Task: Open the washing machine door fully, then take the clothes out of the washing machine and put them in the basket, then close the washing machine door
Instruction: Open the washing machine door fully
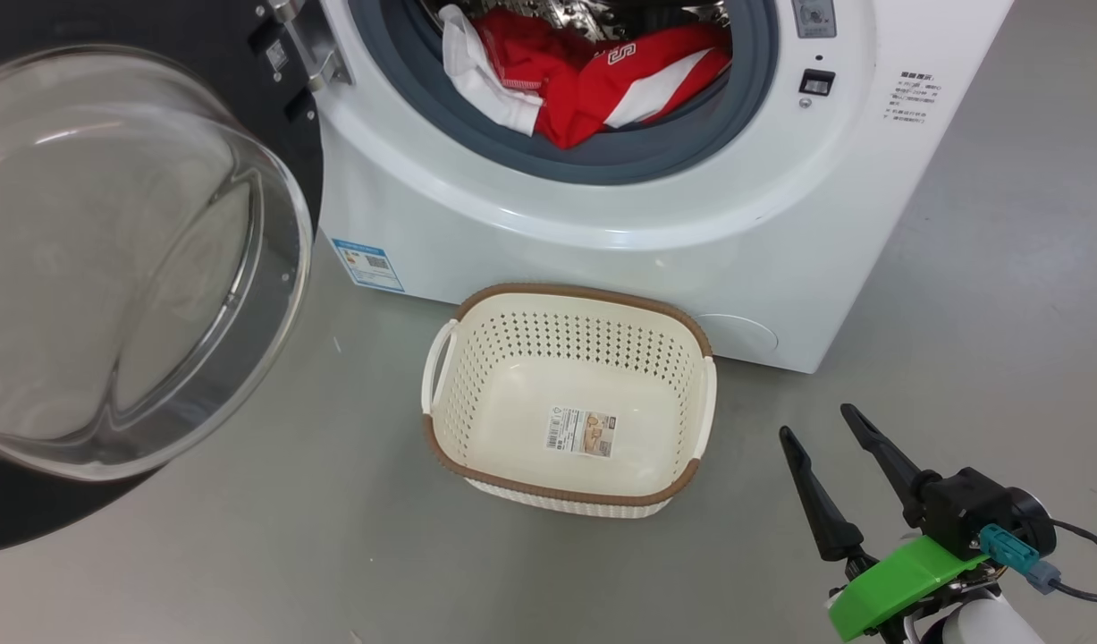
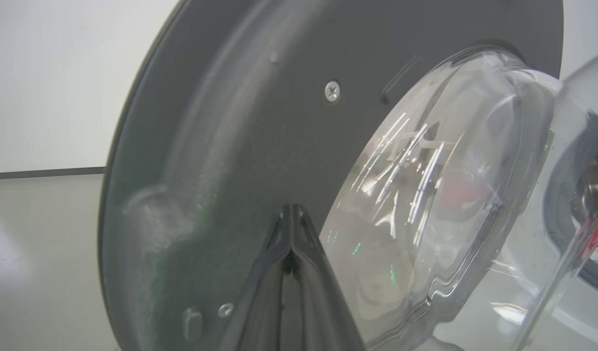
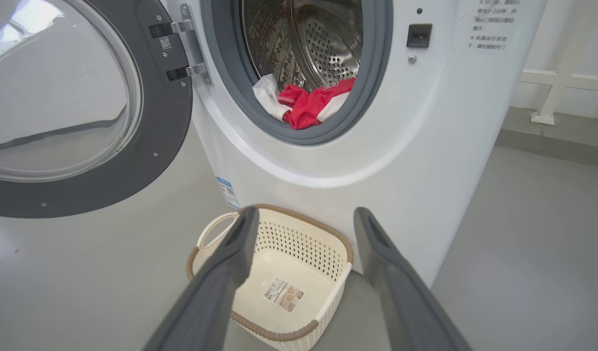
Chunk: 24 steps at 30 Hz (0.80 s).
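Cream perforated plastic basket (image 1: 584, 293) stands mid-frame on smooth grey floor (image 1: 244, 555); right gripper (image 1: 814, 420) splayed, left gripper (image 2: 291, 210) clenched.

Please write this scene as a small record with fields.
door: large round black-rimmed door with bulging glass window, swung open to the left of the white front-loading washing machine
clothes: red and white fabric garments, lying in the steel drum
basket: cream perforated plastic basket, on the grey floor before the machine, no clothes inside
left gripper: fingers shut, near the door's inner face
right gripper: fingers open, holding nothing
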{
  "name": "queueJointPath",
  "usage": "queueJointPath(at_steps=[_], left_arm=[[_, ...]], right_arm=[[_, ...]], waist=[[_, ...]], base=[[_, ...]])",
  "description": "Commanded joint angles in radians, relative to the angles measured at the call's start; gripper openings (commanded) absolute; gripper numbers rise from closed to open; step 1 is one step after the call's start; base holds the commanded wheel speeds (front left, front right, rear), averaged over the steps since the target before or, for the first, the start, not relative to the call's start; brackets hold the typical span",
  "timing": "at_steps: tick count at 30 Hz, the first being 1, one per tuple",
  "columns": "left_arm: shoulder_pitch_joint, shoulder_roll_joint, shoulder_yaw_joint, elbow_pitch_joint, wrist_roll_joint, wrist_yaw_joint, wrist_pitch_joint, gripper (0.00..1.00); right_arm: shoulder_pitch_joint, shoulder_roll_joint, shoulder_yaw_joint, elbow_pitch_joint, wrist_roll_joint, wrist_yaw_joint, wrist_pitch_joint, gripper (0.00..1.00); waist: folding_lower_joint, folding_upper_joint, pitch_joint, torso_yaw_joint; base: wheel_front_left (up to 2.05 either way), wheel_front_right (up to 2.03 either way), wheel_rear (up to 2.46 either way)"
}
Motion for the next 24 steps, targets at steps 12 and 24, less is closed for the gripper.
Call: queueJointPath(at_steps=[12,24], left_arm=[[0.049,0.037,-0.031,-0.067,-0.044,0.002,-0.008,0.00],[0.165,-0.028,-0.091,-0.177,-0.078,0.002,-0.008,0.35]], right_arm=[[-0.017,-0.003,0.016,-0.022,0.000,0.006,-0.006,1.00],[0.000,0.003,0.012,-0.022,0.009,0.006,-0.006,1.00]], waist=[[0.0000,0.0000,-0.021,0.012],[0.0000,0.0000,-0.053,0.020]], base=[[0.00,0.00,0.00],[0.00,0.00,0.00]])
